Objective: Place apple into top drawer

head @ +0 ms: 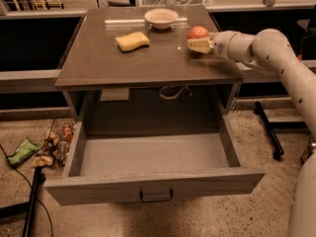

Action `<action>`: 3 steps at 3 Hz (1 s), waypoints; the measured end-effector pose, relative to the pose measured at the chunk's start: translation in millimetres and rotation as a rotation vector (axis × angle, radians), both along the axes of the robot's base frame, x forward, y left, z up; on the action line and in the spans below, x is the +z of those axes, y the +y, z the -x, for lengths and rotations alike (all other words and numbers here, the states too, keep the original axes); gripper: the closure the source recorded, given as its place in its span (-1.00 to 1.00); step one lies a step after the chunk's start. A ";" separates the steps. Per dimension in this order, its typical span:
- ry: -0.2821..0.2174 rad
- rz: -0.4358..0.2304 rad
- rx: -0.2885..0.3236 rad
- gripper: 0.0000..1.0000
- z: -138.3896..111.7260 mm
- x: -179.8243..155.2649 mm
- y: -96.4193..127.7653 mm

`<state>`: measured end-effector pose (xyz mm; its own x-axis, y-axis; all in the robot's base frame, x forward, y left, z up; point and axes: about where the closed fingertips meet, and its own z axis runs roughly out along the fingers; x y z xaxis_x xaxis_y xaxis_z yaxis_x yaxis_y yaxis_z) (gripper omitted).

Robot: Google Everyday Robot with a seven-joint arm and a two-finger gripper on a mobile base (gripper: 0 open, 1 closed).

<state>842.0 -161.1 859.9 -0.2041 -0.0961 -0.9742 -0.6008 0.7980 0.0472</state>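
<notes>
The apple [197,32] is small, round and red-orange. It sits on the brown table top [148,63], near the right edge. My gripper [199,44] reaches in from the right at table-top height. Its cream tip is right against the front of the apple and hides the apple's lower part. The top drawer [98,189] is grey and pulled fully out below the table top. A small dark handle [156,196] sits at the centre of its front panel. Nothing lies inside the drawer.
A yellow sponge [132,41] lies at the middle of the table top. A pale bowl [161,18] stands at the back. Litter [54,144] and a black cable [29,201] lie on the floor to the left. A black stand leg [269,130] is on the right.
</notes>
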 end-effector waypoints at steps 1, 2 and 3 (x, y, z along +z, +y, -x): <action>-0.101 0.061 0.144 1.00 48.0 27.2 18.3; -0.160 0.148 0.294 1.00 96.6 37.6 28.5; -0.159 0.159 0.324 1.00 101.4 33.7 33.8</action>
